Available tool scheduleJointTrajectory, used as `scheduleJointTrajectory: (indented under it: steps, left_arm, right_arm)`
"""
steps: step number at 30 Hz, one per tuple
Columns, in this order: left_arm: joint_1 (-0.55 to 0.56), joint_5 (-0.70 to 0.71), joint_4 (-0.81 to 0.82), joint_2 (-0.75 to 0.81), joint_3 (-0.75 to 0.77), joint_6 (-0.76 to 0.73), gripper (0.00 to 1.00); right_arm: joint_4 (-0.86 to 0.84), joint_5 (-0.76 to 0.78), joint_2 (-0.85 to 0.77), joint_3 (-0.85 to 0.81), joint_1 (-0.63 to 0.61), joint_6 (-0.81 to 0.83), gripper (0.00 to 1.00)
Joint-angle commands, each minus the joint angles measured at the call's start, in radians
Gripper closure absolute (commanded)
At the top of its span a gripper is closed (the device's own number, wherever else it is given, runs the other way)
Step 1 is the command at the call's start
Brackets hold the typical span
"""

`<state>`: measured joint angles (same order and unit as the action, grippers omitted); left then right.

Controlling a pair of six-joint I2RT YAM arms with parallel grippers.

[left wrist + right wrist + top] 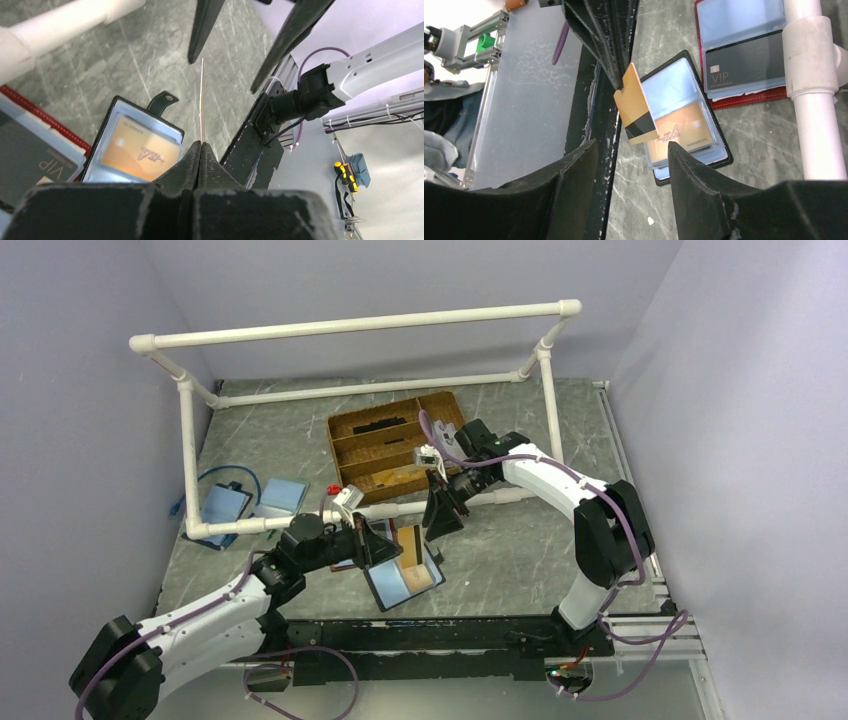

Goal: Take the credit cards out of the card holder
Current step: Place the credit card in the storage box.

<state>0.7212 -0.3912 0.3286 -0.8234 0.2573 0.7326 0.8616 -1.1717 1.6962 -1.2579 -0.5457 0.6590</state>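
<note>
**A:** From overhead, where did things stand?

**B:** The card holder (405, 578) lay open on the tabletop (500, 550). The left gripper (385, 543) hung just over the holder's left edge, clamped shut on a striped card (410, 542). The right gripper (440, 512) hovered above the holder's far side with its jaws spread and nothing in them.

**A:** And the left wrist camera?

**B:** It showed the card edge-on, standing straight up from the closed jaws. One of the right arm's fingers (202, 25) was very close beside the card's top. I judged that a careless closing or sideways drift there could knock the card askew.

**A:** What about the right wrist view?

**B:** The hold looked thin, because the card was pinched at one edge only. It could have pivoted or slipped and dropped back onto the holder below. An orange card (679, 132) sat in the holder's clear sleeve. Nothing pinned the holder down, so pulling that card might have dragged or lifted the holder with it. A red-edged holder (744, 95) lay just beyond it and looked much the same, so it would be easy to grab the wrong one.
</note>
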Motion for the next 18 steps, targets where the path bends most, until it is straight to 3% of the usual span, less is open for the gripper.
scheduleJointTrajectory:
  steps: [1, 7, 10, 14, 17, 18]
  left_arm:
    - [-0.004, -0.031, 0.123, -0.012, 0.044, -0.037, 1.00]
    - [-0.004, -0.014, 0.144, 0.001, 0.029, -0.031, 1.00]
    - [-0.003, -0.007, 0.160, 0.008, 0.022, -0.021, 1.00]
    - [-0.003, -0.002, 0.191, 0.012, 0.008, -0.008, 1.00]
    - [-0.004, 0.007, 0.180, 0.014, 0.008, -0.007, 1.00]
    - [-0.004, 0.020, 0.155, 0.023, 0.009, -0.006, 1.00]
  right_arm:
    - [-0.105, -0.024, -0.001, 0.016, 0.002, -0.084, 0.43]
    - [-0.099, -0.087, 0.017, 0.022, -0.001, -0.079, 0.44]
    - [-0.103, -0.098, 0.029, 0.022, -0.014, -0.086, 0.51]
    - [-0.084, -0.125, 0.049, 0.007, -0.036, -0.072, 0.71]
    - [-0.029, -0.167, 0.057, -0.016, -0.042, -0.017, 1.00]
    - [-0.007, -0.161, 0.055, -0.024, -0.041, 0.004, 1.00]
